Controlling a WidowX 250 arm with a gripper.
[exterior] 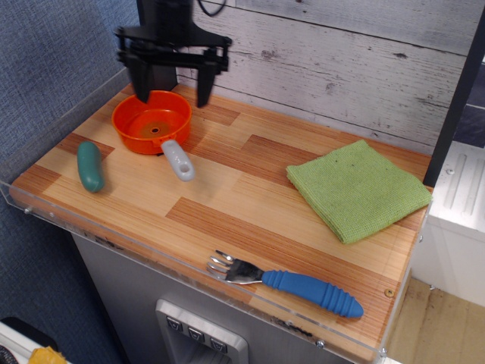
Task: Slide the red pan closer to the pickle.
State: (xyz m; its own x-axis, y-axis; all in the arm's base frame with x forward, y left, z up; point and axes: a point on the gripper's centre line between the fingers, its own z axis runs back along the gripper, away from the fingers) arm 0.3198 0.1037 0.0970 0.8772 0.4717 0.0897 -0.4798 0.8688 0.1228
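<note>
1. Black robot hand [172, 95] at the back left of the wooden plank-pattern surface [250, 205], its two fingers spread wide apart and pointing down, gripping nothing.
2. One finger tip [140, 95] shows at the far left rim of the pan; the other [204, 97] is beyond the pan's right side, over the surface. Whether either tip touches anything cannot be told.
3. Small round orange-red plastic pan [151, 123] sits flat on the surface in the back left area, a small hole at its centre. Its short light-grey handle [178, 160] points toward the front right.
4. Teal-green rounded oblong toy pickle [90, 166] lies on the surface to the front left of the pan, near it but apart, close to the left edge.
5. Folded green cloth [358, 189] lies flat on the right side, well apart from the pan.
6. Metal fork with a ribbed blue handle [288, 282] lies along the front edge, tines toward the left.
7. Clear plastic rim [121, 244] runs along the front and left edges of the surface; whitewashed plank wall [341, 61] behind.
</note>
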